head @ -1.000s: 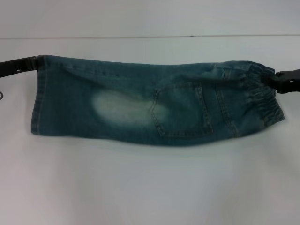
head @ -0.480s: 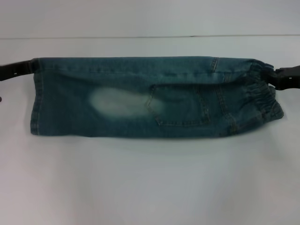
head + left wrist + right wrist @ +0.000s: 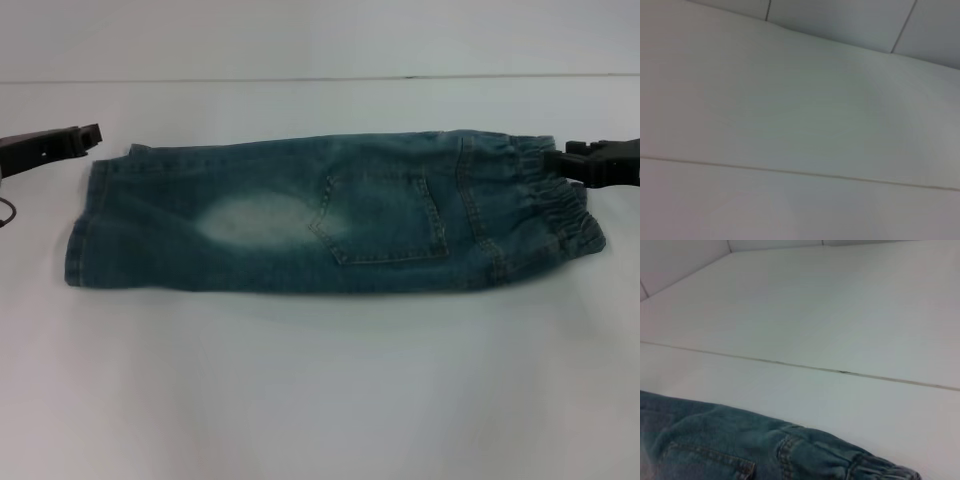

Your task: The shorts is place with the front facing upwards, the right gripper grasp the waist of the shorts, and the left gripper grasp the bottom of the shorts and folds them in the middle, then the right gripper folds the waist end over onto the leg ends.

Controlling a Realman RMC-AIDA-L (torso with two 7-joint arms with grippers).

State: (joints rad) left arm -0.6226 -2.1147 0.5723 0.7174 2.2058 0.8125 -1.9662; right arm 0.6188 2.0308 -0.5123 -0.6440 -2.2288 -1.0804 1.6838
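1. We see the shorts (image 3: 330, 215) lying flat on the white bench (image 3: 320, 390), folded lengthwise into one long band, with a pale faded patch (image 3: 255, 220) and a tan-stitched pocket (image 3: 385, 220) facing up.
2. The waist (image 3: 560, 215), puckered and gathered, is the end of the shorts toward the right gripper; the bottom of the shorts (image 3: 85, 235), flat and straight-hemmed, is the opposite end.
3. The right gripper (image 3: 575, 160) touches the far corner of the waist, its tip on the ruffled band; its jaws are opening, not clenched on the cloth.
4. The left gripper (image 3: 90, 135) sits just beyond the far corner of the leg ends, apart from the denim, its jaws grasping nothing; whether they are parted we cannot tell.
5. In the right wrist view, the shorts (image 3: 740, 445) show their gathered band against the bench (image 3: 840, 315).
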